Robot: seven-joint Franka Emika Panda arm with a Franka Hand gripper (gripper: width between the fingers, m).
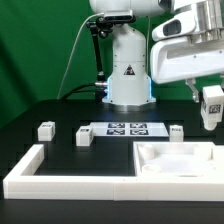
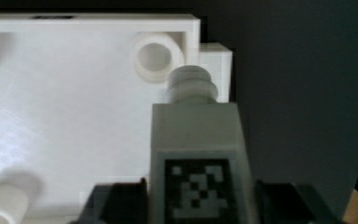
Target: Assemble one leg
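The gripper (image 1: 210,98) hangs near the tabletop's edge on the exterior view's right, its fingers clamped on a leg (image 2: 197,140) held above the white tray (image 1: 150,165), which fills that front corner. Three loose legs (image 1: 45,129) sit mid-table either side of the marker board (image 1: 128,128).

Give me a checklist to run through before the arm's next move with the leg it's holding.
1. Grip: gripper shut on the leg: ok.
2. Clearance: the leg hangs above the table: ok.
3. Alignment: leg tip over the round fitting of the tray: not ok, the wrist view shows it beside the fitting.
4. Fitting unobstructed inside: cannot tell.
5. Three loose legs lie off the tray: ok.
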